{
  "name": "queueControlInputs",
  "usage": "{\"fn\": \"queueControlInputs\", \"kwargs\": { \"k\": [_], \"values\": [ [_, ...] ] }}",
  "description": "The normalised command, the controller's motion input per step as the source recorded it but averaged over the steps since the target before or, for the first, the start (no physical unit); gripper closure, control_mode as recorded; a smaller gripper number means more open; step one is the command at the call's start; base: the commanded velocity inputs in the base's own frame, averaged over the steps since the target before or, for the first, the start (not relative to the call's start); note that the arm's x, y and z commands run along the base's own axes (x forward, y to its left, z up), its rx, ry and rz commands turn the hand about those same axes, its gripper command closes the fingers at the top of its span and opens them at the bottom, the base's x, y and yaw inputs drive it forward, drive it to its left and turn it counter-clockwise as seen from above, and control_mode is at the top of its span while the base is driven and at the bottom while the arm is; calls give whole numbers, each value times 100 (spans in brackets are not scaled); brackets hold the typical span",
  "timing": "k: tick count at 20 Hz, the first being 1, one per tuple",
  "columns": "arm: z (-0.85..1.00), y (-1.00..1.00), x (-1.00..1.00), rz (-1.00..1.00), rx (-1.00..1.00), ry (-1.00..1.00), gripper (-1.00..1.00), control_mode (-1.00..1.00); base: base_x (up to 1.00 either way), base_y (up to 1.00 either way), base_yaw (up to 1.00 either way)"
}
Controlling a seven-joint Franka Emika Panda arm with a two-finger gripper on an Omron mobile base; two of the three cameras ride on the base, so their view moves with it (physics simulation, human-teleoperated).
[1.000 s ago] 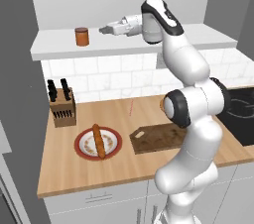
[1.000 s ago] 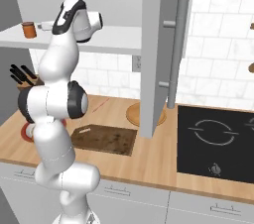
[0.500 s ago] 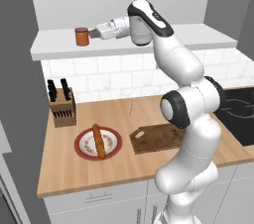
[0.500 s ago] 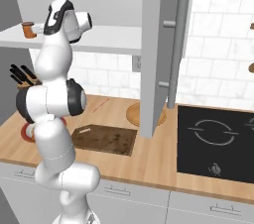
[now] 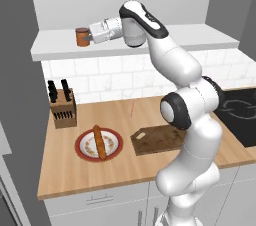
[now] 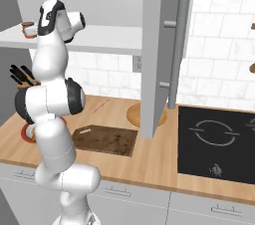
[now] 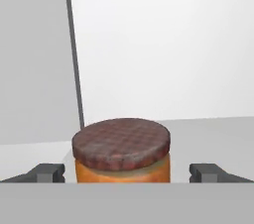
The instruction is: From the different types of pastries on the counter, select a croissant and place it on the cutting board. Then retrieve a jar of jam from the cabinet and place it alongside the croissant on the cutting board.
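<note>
We are holding our two-finger gripper (image 7: 127, 172) spread wide around the small orange-brown jam jar (image 7: 122, 152) with its reddish-brown lid, which is standing on the cabinet's white shelf ledge (image 5: 55, 45), fingertips (image 7: 47, 172) flanking it without touching.

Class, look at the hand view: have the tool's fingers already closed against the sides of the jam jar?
No. The jam jar sits between the fingers with open gaps on both sides.

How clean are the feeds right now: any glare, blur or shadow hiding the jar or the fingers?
Hand view: the small orange-brown jar with the reddish-brown lid is sharp and evenly lit, no glare, with the dark fingertips apart either side. Left base view: softer but readable, the gripper at the jar on the white shelf ledge. Right base view: the arm largely covers the jar.
</note>
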Motion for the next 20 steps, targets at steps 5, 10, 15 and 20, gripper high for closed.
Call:
{"fn": "queueControlInputs", "kwargs": {
  "k": [5,10,15,20],
  "values": [
    [0,19,0,0,0,-5,-100,-100,0,0,0],
    [0,14,0,0,0,-5,-100,-100,0,0,0],
    [-10,3,0,0,0,-5,-100,-100,0,0,0],
    [-7,0,0,0,0,-7,100,-100,0,0,0]
  ]
}}
